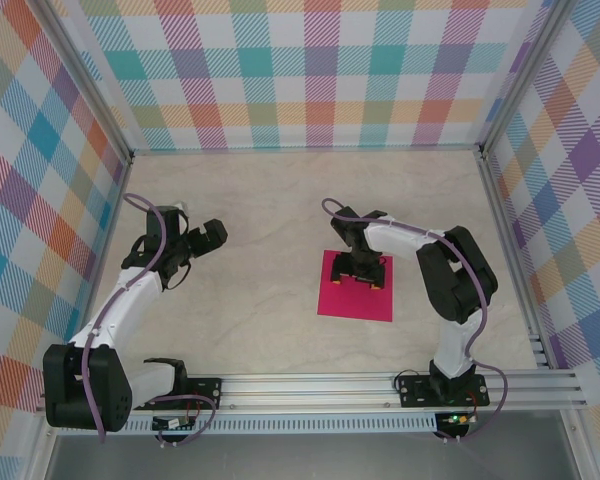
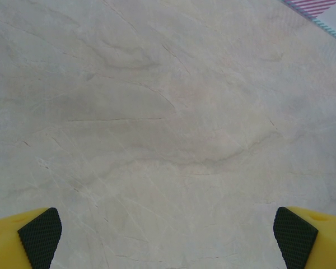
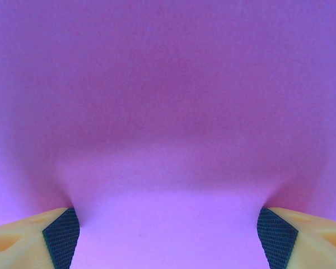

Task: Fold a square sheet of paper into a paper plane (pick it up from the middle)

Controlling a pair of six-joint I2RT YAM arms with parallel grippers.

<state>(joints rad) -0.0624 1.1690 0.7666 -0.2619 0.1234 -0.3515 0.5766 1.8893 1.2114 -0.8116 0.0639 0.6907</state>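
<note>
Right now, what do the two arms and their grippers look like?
The left arm and right arm have white links with black joints and bases, with a purple cable along each. The left gripper and right gripper have yellow fingers faced with black textured pads.

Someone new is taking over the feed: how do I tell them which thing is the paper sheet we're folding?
Look at the beige marble-patterned table inside the plaid walls, on its right half, ahead of the right arm. The square sheet of paper lies there under the right gripper. It is the one solid magenta-pink patch on the tabletop.
</note>
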